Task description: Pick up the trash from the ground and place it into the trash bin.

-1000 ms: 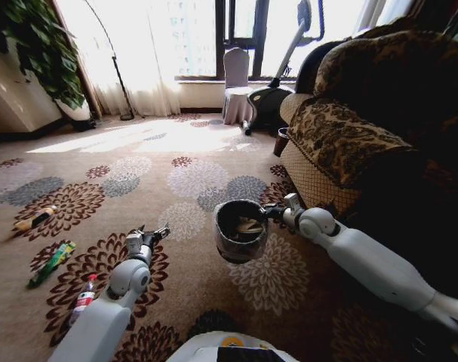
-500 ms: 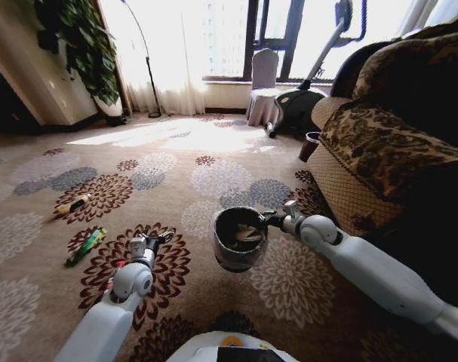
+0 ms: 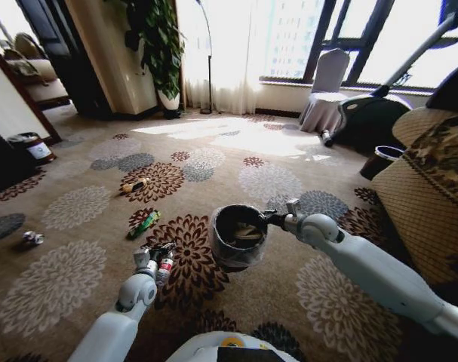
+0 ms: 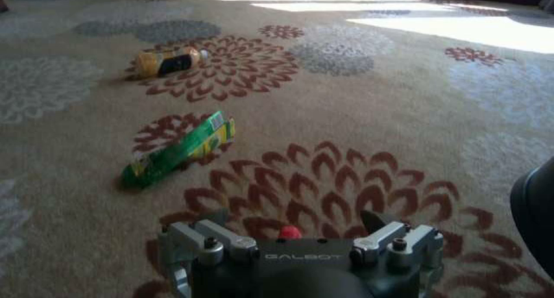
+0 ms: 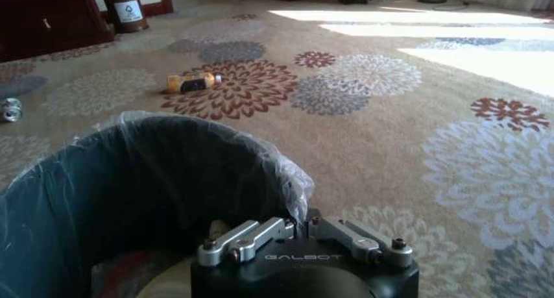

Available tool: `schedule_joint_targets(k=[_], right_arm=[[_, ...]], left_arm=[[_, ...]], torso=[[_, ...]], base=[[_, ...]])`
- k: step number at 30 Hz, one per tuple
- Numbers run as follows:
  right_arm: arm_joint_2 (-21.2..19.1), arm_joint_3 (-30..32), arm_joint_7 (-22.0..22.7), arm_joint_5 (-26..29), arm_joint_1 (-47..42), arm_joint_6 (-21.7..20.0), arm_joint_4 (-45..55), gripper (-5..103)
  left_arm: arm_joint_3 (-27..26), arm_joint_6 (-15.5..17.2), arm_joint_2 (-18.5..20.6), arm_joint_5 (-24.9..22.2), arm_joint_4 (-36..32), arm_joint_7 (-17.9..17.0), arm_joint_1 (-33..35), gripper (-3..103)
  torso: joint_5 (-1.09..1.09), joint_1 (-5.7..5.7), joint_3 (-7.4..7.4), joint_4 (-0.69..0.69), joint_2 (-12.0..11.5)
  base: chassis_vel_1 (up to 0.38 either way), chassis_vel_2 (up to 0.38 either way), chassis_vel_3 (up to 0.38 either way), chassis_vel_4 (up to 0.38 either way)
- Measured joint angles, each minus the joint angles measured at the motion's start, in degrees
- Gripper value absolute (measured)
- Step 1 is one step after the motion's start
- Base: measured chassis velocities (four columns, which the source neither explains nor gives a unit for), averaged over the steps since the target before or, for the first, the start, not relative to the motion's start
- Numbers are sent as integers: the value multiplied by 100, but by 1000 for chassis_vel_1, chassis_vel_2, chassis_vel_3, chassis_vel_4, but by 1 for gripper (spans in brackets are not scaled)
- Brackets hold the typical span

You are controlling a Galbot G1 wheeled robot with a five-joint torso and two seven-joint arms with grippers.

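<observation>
While the bin [image 3: 238, 235] was held off the carpet [image 3: 85, 271] by the right tool [image 3: 276, 219], clenched on its lined rim at the right side, some litter was already seen lying inside it. The left tool [image 4: 294, 236] was held low over the carpet with its jaws spread and nothing between them, just above a small red-capped bottle [image 3: 166, 265]. A miss was judged possible: the bottle lay almost under the palm, so a closing could be made on carpet pile alone, or the bottle could be nudged and rolled aside. A slip of the thin liner [image 5: 286, 174] from the right tool's pinch was also judged a risk, since the bin could then tilt and spill.

Four pieces were counted on the floor: the bottle, one green packet [image 3: 144, 224] just beyond it, one yellow-orange piece [image 3: 133, 185] farther off, and one small crushed can [image 3: 33, 238] well apart to the left. One task bin was counted, and one brown bin [image 3: 34, 148] by the wall and one dark bin beside the sofa.
</observation>
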Motion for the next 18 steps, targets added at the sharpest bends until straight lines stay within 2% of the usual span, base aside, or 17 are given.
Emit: schedule_joint_targets(k=[1,5,7,12,18], right_arm=[[-6,18,2,-1,3,1,-41,3],[-33,102,4,-42,-54,56,-81,3],[-48,242,4,-56,-162,91,-86,3],[-154,454,2,-73,-371,151,-88,3],[-239,631,2,-122,-552,185,-69,3]], left_arm=[[47,66,-32,2,87,9,-15,100],[127,164,-145,9,471,33,-145,100],[148,294,-169,-58,721,113,-231,100],[96,507,-121,-56,836,299,-229,100],[15,560,-46,-14,1053,657,-240,100]], torso=[[2,0,0,-5,0],[-1,0,0,-11,0],[0,0,0,-8,0],[-1,0,0,-1,0],[-1,0,0,-4,0]], base=[[0,0,0,0],[-49,-49,2,-3],[-31,-30,6,-7],[0,0,0,0],[0,0,0,0]])
